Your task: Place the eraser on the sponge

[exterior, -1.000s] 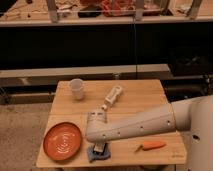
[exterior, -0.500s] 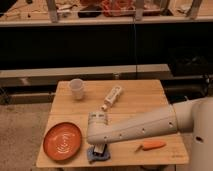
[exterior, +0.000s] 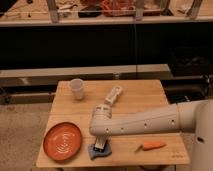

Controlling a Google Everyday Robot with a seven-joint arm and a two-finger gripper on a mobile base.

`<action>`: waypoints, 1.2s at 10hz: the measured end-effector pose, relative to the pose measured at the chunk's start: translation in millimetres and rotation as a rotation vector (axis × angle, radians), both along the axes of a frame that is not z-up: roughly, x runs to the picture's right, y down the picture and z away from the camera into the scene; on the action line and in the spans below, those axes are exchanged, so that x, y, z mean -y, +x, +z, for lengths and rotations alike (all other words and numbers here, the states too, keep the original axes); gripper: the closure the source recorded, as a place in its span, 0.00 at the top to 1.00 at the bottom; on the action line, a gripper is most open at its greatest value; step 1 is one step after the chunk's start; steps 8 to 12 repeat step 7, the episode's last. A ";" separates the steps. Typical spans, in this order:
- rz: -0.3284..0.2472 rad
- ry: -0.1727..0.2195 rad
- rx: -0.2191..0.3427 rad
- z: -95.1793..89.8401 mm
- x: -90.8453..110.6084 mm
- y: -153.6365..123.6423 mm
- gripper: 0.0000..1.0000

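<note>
A blue sponge (exterior: 102, 153) lies flat near the front edge of the wooden table (exterior: 145, 97), just right of the orange plate. My gripper (exterior: 99, 146) hangs from the white arm directly over the sponge, its tip down at the sponge's top face. A small dark block, apparently the eraser (exterior: 99, 148), shows at the tip against the sponge. Whether the eraser is still held or resting on the sponge is unclear.
An orange plate (exterior: 62, 141) sits at the front left. A white cup (exterior: 76, 88) stands at the back left. A white bottle (exterior: 113, 94) lies on its side near the back middle. An orange carrot (exterior: 151, 146) lies front right. My white arm (exterior: 150, 121) crosses the table's right half.
Whether the gripper has opened at the sponge is unclear; the arm otherwise holds nearly the same pose. Nothing else on the table has moved.
</note>
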State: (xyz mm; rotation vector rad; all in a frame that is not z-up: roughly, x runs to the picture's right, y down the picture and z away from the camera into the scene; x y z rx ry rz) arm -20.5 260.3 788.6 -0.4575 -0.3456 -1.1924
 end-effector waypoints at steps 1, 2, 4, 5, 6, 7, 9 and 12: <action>0.000 -0.004 0.001 -0.5 0.4 -0.3 0.80; -0.007 -0.011 0.000 -1.6 0.6 -0.6 0.80; -0.016 -0.023 0.010 -4.0 -0.3 -4.5 0.80; -0.022 -0.031 0.021 -7.8 0.1 -6.2 0.80; -0.022 -0.041 0.029 -11.3 -0.7 -8.5 0.80; -0.025 -0.047 0.039 -14.6 -0.4 -11.3 0.80; -0.025 -0.047 0.039 -14.6 -0.4 -11.3 0.80; -0.025 -0.047 0.039 -14.6 -0.4 -11.3 0.80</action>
